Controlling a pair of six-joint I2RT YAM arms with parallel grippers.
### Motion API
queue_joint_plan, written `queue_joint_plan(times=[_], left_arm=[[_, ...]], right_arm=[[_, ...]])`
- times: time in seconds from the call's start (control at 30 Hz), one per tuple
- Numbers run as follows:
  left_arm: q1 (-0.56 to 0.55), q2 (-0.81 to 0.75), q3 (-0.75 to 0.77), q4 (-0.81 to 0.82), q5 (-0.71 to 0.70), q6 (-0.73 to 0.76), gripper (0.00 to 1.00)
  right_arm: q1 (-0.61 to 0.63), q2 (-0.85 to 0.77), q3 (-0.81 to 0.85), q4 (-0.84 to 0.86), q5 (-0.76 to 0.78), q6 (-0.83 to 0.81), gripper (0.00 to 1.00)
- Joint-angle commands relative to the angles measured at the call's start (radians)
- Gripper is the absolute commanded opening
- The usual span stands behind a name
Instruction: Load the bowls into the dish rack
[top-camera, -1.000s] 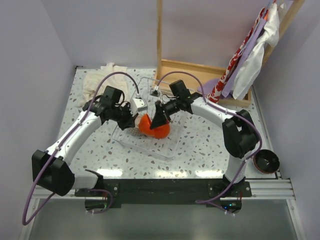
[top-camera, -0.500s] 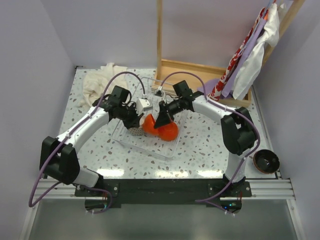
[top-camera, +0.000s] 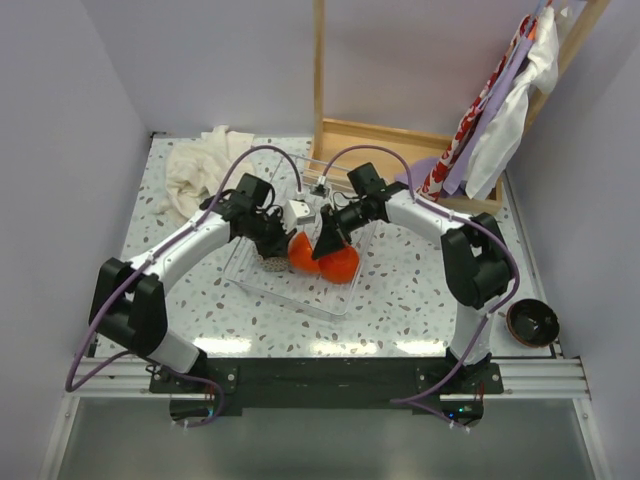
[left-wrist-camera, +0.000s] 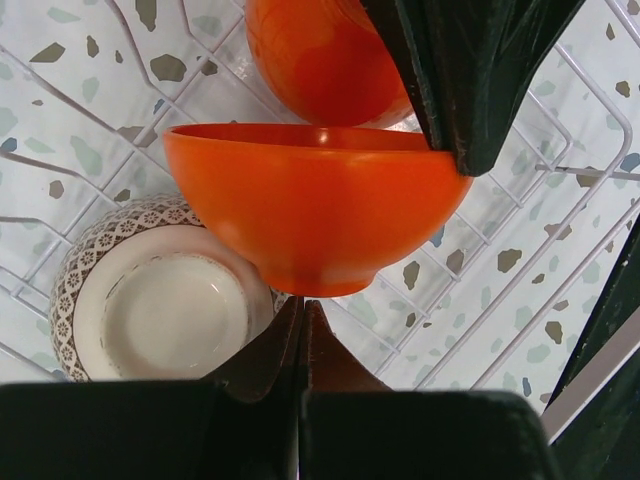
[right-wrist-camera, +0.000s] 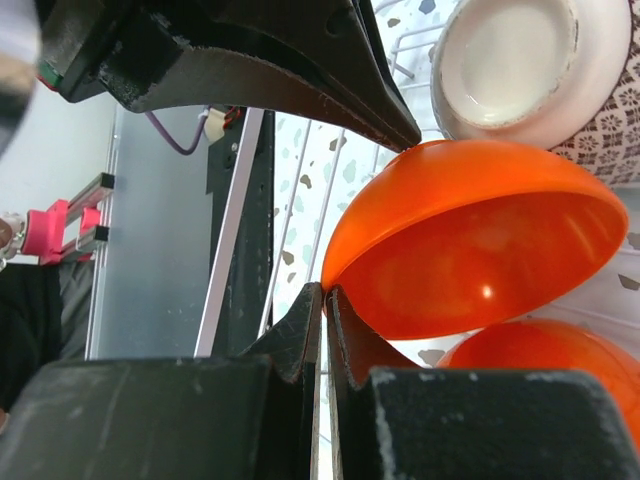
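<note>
In the right wrist view my right gripper (right-wrist-camera: 325, 292) is shut on the rim of a glossy orange bowl (right-wrist-camera: 470, 250), which it holds tipped on its side over the clear dish rack (top-camera: 300, 292). A second orange bowl (left-wrist-camera: 320, 60) rests in the rack just right of it. A brown-patterned bowl (left-wrist-camera: 160, 300) lies upside down in the rack, pale foot ring up. My left gripper (left-wrist-camera: 302, 305) is shut with nothing between its fingers, its tips right at the held bowl's foot. From above, both grippers (top-camera: 278, 243) (top-camera: 322, 250) meet over the rack.
A dark brown bowl (top-camera: 530, 322) sits at the table's near right corner by the rail. A crumpled white cloth (top-camera: 195, 165) lies at the back left. A wooden frame (top-camera: 400, 140) with hanging cloths (top-camera: 500, 100) stands behind the rack at the back right.
My left gripper has moved right, into the rack and up to the held bowl. The two orange bowls, overlapping a second ago, now show side by side.
</note>
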Motion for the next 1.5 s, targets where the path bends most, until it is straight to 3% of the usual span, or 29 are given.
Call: queue_joint_plan(times=[0.0, 0.43, 0.53, 0.57, 0.67, 0.77, 1.03, 1.47], left_arm=[[-0.015, 0.018, 0.039, 0.048, 0.030, -0.007, 0.00], [-0.034, 0.068, 0.059, 0.094, 0.059, -0.037, 0.00], [-0.038, 0.081, 0.072, 0.100, 0.068, -0.047, 0.00], [-0.043, 0.082, 0.076, 0.103, 0.071, -0.049, 0.00], [-0.052, 0.091, 0.088, 0.111, 0.082, -0.058, 0.00], [-0.063, 0.098, 0.091, 0.123, 0.090, -0.066, 0.00], [-0.103, 0.154, 0.123, 0.163, 0.116, -0.096, 0.00], [-0.143, 0.200, 0.207, 0.194, 0.125, -0.136, 0.00]], right_arm=[[-0.019, -0.018, 0.037, -0.035, -0.001, -0.061, 0.00], [-0.032, -0.015, 0.060, -0.160, 0.097, -0.193, 0.01], [-0.042, -0.034, 0.067, -0.209, 0.173, -0.236, 0.21], [-0.045, -0.054, 0.067, -0.213, 0.204, -0.239, 0.33], [-0.047, -0.122, 0.062, -0.261, 0.332, -0.302, 0.48], [-0.048, -0.193, 0.021, -0.252, 0.452, -0.345, 0.56], [-0.048, -0.389, -0.067, -0.264, 0.560, -0.388, 0.59], [-0.048, -0.544, -0.180, -0.255, 0.620, -0.308, 0.59]])
